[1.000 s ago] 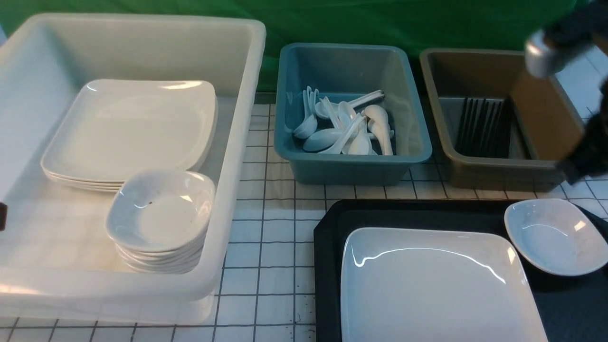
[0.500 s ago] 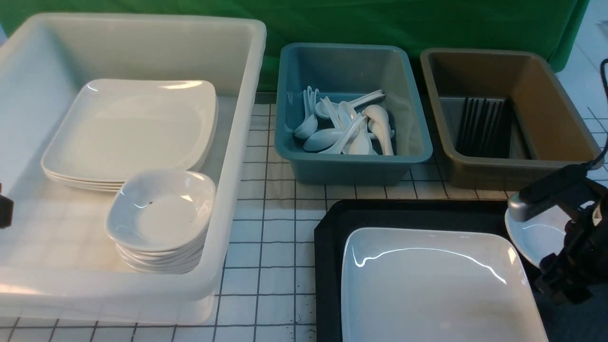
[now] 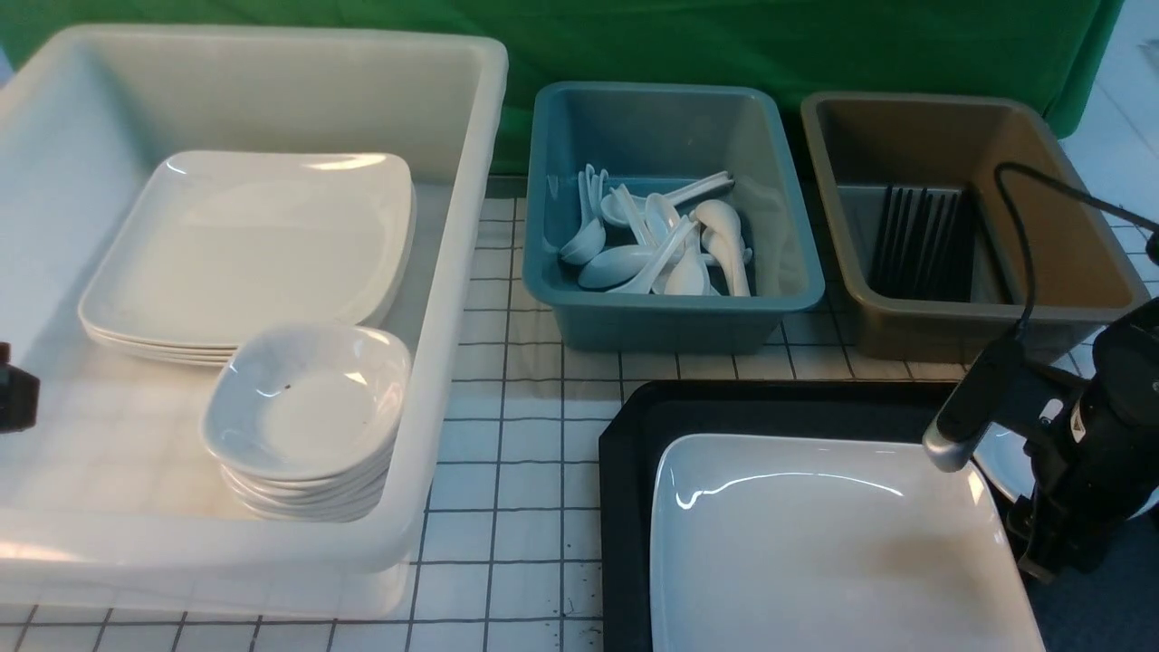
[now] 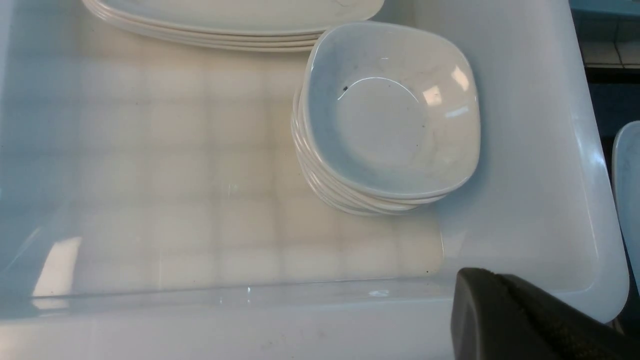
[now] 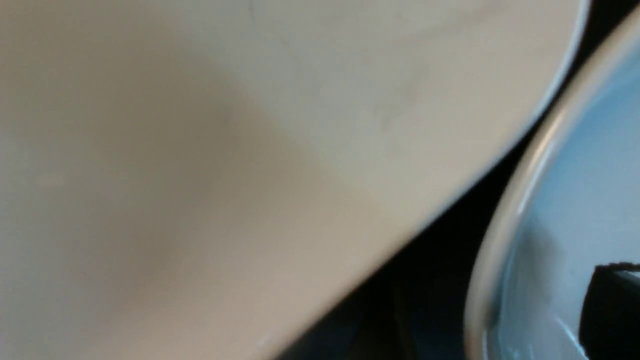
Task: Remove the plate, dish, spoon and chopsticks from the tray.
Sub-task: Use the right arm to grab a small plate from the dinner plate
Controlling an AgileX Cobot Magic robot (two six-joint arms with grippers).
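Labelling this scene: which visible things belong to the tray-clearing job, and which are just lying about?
Job:
- tray
- plate on it
- dish on it, partly hidden
- right hand, at the dish
- likely destination: white tub

Lying about:
- green cloth

Unclear:
- blue tub, spoons inside
- brown tub, black sticks inside

we see a stack of squarish white dishes (image 4: 392, 112) inside the white tub (image 4: 530, 150), just beside a stack of white plates (image 4: 240, 17). our left gripper (image 4: 500, 320) is dark, its tip over the tub's rim.
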